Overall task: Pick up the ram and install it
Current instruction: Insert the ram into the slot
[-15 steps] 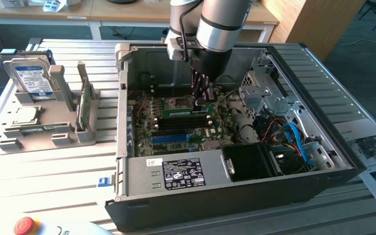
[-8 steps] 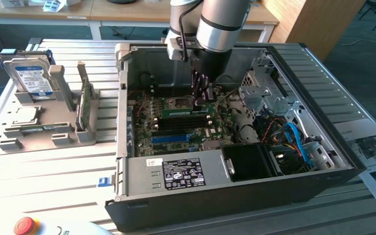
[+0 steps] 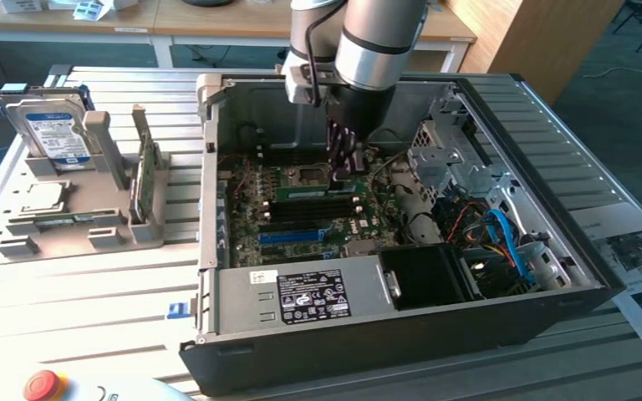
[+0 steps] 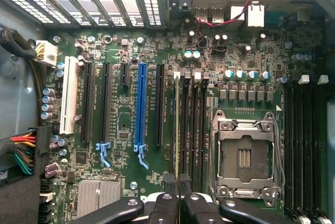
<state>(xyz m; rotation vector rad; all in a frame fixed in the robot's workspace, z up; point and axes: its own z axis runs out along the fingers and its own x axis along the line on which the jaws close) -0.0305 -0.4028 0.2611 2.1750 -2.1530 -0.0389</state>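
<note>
so the arm (image 3: 371,42) is reaching down into the open pc case (image 3: 410,334), and the jaws are pinching the ram (image 4: 177,119) edge-on, a thin green stick lined up along one of the black memory slots on the motherboard (image 4: 125,124), near the cpu socket (image 4: 243,156). can't tell if it's fully seated. the hard drive (image 3: 56,125) stands in its holder on the surface (image 3: 76,292), at the exterior view's left

The fingers (image 4: 170,183) are smooth, black and a bit shiny. Between them the ram (image 4: 177,124) is thin green board. Beside the fingers, the socket frame (image 4: 245,124) is shiny bare metal and the ribbed block (image 4: 99,195) is dull grey metal. Around them, the case (image 3: 243,309) is matt grey metal. The tabletop (image 3: 76,292) is ribbed pale metal.
</note>
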